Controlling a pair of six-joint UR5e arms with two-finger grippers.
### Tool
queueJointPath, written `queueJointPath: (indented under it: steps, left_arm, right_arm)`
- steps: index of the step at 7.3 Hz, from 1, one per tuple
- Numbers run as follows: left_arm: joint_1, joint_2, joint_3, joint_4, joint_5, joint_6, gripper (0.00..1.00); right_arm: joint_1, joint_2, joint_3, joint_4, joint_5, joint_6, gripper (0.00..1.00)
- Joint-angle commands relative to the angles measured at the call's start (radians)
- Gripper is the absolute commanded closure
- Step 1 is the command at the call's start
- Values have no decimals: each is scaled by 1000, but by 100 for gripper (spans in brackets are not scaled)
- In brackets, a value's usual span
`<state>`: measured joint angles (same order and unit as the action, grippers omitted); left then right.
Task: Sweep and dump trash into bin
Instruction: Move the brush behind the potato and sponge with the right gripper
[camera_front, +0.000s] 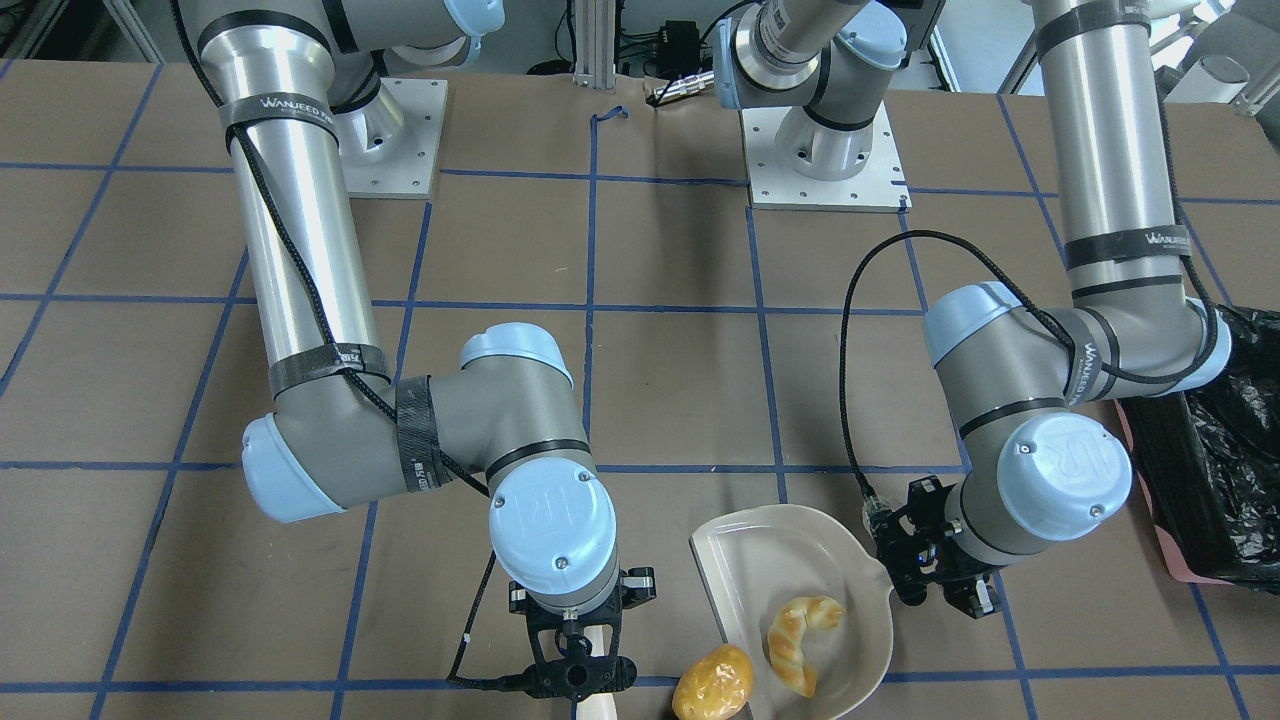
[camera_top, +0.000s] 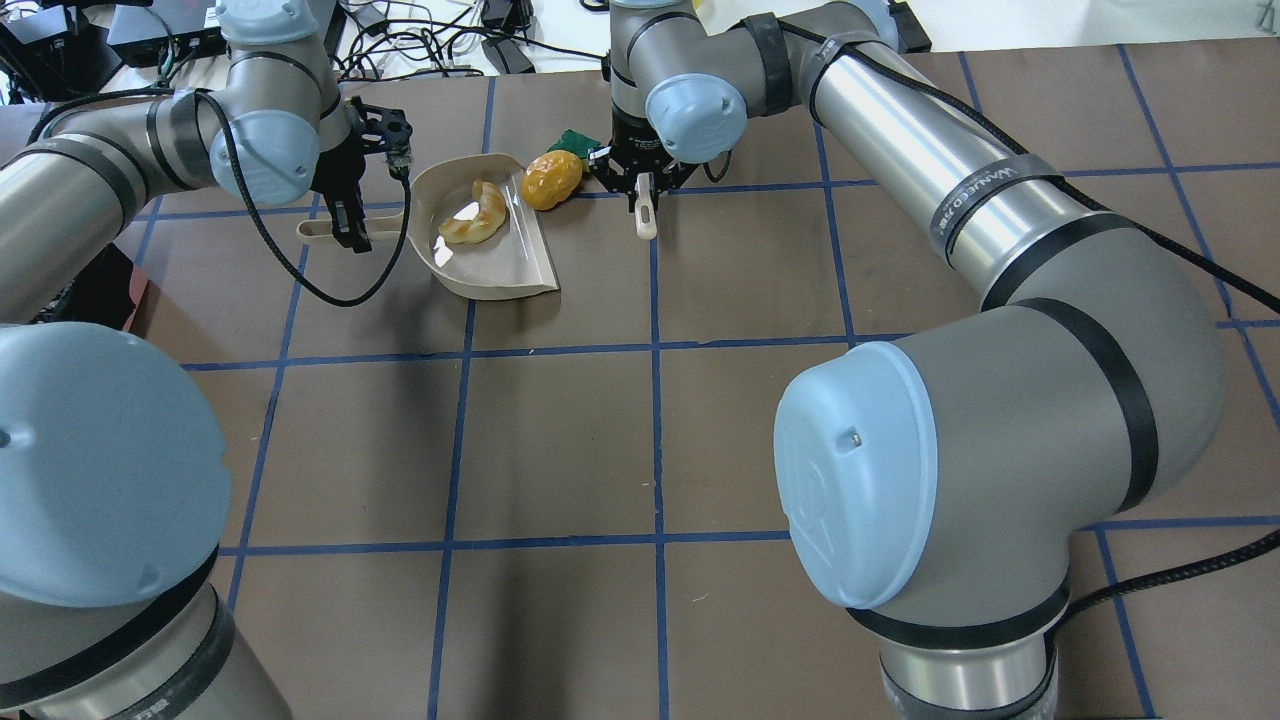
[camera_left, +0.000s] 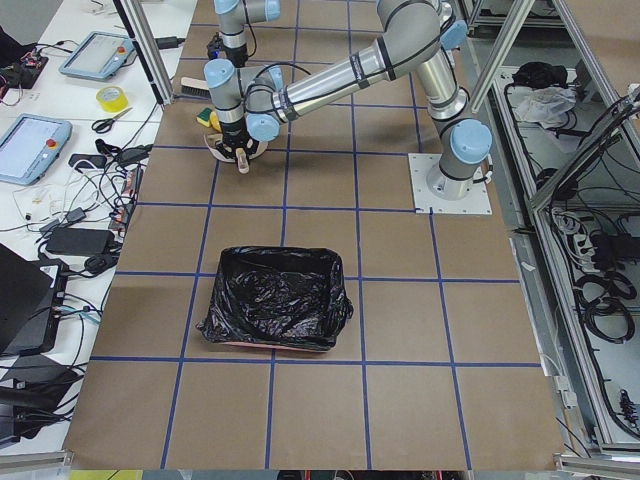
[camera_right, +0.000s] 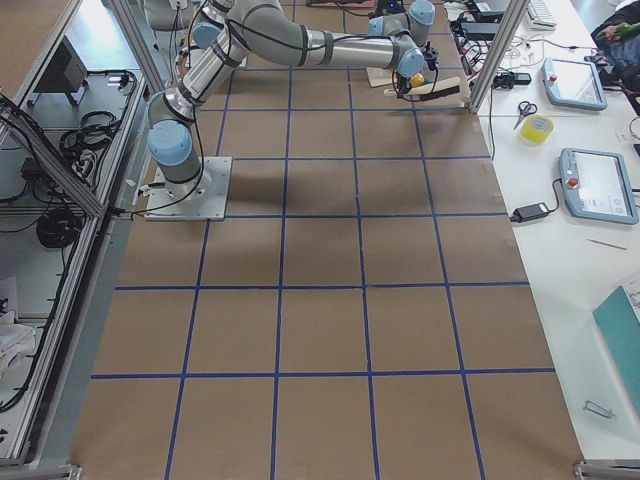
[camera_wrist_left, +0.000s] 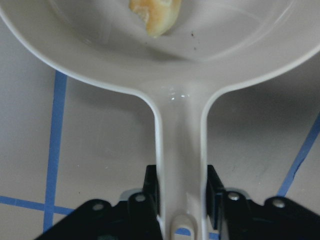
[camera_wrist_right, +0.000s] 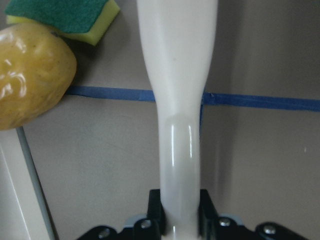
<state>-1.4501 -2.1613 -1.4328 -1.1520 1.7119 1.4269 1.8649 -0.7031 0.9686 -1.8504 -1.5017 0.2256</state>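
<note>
Halfway, seemingly: left pincer (camera_wrist_left: 181, 190) clamped on the dustpan (camera_top: 495, 268) handle, right pincer (camera_wrist_right: 180, 210) clamped on a pale handle (camera_wrist_right: 177, 75), croissant piece (camera_top: 478, 212) in the pan, potato lump (camera_top: 552, 179) and sponge wedge (camera_wrist_right: 62, 17) just outside its lip, bin (camera_left: 275, 300) well apart, trash likely light, soft, roll-prone, better pushed than pinched.

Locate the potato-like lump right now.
Overhead view: the potato lump sits on the table at the dustpan's open right edge, green sponge just behind it.
</note>
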Motion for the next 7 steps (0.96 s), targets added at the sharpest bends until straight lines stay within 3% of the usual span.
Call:
queueJointPath:
  steps: [1, 7]
  left_arm:
    - [-1, 0, 0, 0, 0, 0, 89]
    - [0, 0, -1, 0, 0, 0, 89]
  right_arm:
    - [0, 19, -13, -25, -9, -5, 100]
    - [0, 77, -37, -153, -5, -25, 100]
